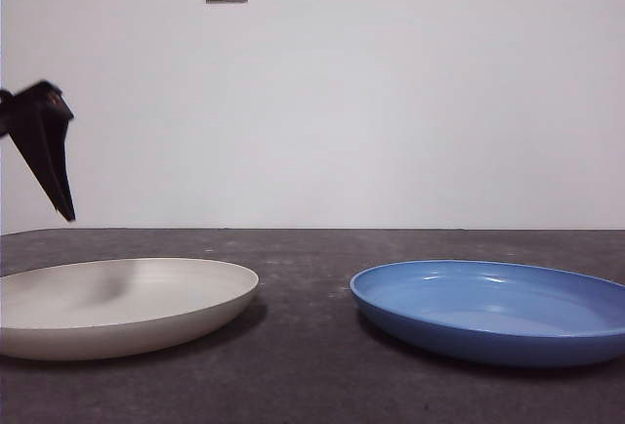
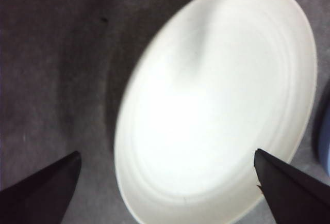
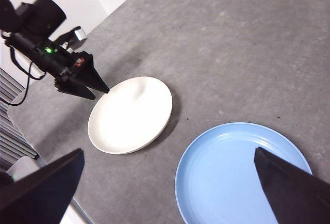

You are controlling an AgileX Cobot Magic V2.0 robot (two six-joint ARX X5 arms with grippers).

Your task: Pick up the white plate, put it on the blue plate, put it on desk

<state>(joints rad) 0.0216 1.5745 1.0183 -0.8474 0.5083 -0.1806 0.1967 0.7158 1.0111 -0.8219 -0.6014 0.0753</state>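
The left gripper (image 2: 165, 182) is hanging with its jaws spread wide and gripping nothing, above the near rim of the white plate (image 2: 216, 105), which is lying flat on the desk (image 1: 312, 385), well apart from the blue plate (image 1: 493, 309). The right gripper (image 3: 165, 188) is waiting high, jaws also wide. The rim is low and shallow, so a descending jaw is likely risking a skid over it, tipping or shoving the plate rather than catching it.

Even bright light, white plate (image 2: 216, 105) overexposed and blurred in left wrist view – soft shadows beneath plates
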